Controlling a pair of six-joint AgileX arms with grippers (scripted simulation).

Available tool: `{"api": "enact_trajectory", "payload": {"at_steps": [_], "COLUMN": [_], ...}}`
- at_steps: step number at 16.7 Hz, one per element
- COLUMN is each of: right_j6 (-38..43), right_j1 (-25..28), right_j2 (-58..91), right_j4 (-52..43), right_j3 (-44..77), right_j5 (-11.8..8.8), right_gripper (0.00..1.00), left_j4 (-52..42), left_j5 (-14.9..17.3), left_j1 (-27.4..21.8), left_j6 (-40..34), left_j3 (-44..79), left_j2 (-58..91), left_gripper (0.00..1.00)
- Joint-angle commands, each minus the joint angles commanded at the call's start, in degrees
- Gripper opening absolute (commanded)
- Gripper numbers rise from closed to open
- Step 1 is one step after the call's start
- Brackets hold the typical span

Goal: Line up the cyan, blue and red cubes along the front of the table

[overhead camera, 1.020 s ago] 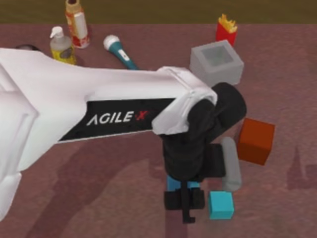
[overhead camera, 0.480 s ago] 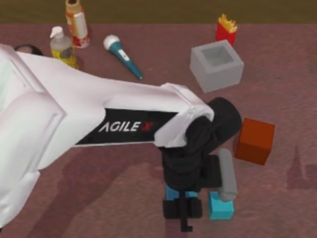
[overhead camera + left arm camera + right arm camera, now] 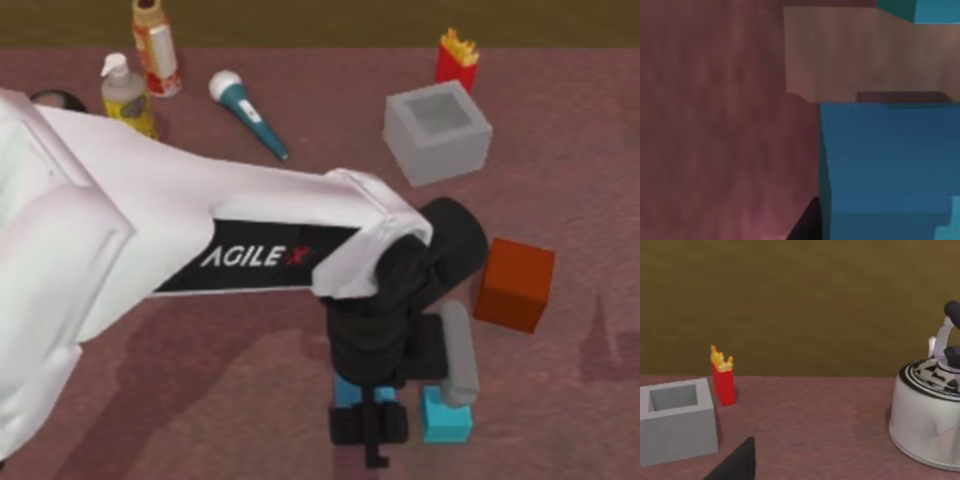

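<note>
Our left arm reaches across the counter (image 3: pixel 120 400) from the top view's left, and its gripper (image 3: pixel 369 425) stands low at the front edge, directly over the blue cube (image 3: pixel 352 392). Only slivers of blue show beside the black fingers (image 3: pixel 345 424) in the top view. The lower right of the left wrist view is filled by the cube's blue face (image 3: pixel 890 160), with the counter's mottled surface beside it. We judge that the cube sits between the fingers on the counter, but we cannot tell from these views whether they are closed on it or have let go.

The cyan cube (image 3: pixel 446 420) lies just beside the blue one, toward the top view's right, partly under the grey part of the wrist. We judge this pairing to be the start of the row along the front. The red cube (image 3: pixel 514 285) stands further back and to the right, well apart from the pair, so it is not yet in line.

The right arm is out of the top view; its wrist view looks across the counter and shows only a dark edge of its own gripper.

The surface is maroon-brown with a cloth-like mottle. At the back stand a grey hollow box (image 3: pixel 437 131), a fries carton (image 3: pixel 456 61), a microphone (image 3: pixel 246 112) and two bottles (image 3: pixel 142 70). A metal kettle (image 3: pixel 930 415) shows in the right wrist view. Beyond the counter lies a plain olive-brown backdrop.
</note>
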Motion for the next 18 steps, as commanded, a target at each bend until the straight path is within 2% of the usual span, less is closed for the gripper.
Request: {"api": "enact_trajectory", "payload": {"at_steps": [3, 4, 13, 18], "right_j6": [0.0, 0.0, 0.0, 0.0], "right_j1": [0.0, 0.0, 0.0, 0.0], "right_j2": [0.0, 0.0, 0.0, 0.0], "right_j4": [0.0, 0.0, 0.0, 0.0], "right_j3": [0.0, 0.0, 0.0, 0.0], "right_j5": [0.0, 0.0, 0.0, 0.0], "right_gripper": [1.00, 1.00, 1.00, 1.00], "left_j4": [0.0, 0.0, -0.2, -8.9], "left_j5": [0.0, 0.0, 0.0, -0.1], "left_j1": [0.0, 0.0, 0.0, 0.7], "left_j6": [0.0, 0.0, 0.1, 0.0], "left_j3": [0.0, 0.0, 0.2, 5.4], "left_j2": [0.0, 0.0, -0.1, -3.1], "left_gripper": [0.98, 1.00, 1.00, 1.00]}}
